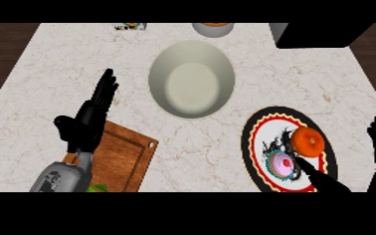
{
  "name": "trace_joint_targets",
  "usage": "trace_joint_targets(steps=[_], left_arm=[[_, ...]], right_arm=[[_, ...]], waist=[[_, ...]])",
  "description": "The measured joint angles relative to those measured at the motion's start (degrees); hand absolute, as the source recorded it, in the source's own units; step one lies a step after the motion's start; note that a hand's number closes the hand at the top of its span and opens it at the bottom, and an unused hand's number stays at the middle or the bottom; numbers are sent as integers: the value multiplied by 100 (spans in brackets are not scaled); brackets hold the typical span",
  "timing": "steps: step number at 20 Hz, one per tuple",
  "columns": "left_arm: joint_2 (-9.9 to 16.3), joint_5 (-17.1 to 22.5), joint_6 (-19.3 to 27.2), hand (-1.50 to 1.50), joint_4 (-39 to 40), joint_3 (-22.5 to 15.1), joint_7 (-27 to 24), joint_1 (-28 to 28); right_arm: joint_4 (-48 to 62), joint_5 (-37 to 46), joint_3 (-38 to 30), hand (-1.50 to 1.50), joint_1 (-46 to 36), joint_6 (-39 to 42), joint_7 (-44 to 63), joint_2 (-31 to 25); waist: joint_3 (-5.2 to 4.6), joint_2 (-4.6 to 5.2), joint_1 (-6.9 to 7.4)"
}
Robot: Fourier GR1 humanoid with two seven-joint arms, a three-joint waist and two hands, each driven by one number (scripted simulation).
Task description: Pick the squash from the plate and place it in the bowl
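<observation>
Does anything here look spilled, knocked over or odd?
Nothing stands out. The squash sits on the patterned plate, the bowl stands upright, the wooden board lies flat. The left hand rests open; the right hand reaches near the squash.

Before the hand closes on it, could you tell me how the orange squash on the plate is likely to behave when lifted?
The squash looks round and smooth, so it may roll on the flat plate if nudged. It seems rigid, unlikely to deform. The right hand has fingers reaching beside it, so a sideways touch could push it off.
</observation>
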Motion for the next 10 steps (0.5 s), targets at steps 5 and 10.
trace_joint_targets(steps=[5,10], left_arm=[[-51,-66,-42,0,-65,5,95,-36],[-104,-136,-94,0,-38,15,-2,26]], right_arm=[[-799,639,-106,-150,101,121,1824,-592],[-1010,655,-288,-150,-169,779,3377,-1074]], waist=[[-4,14,64],[-3,24,111]])
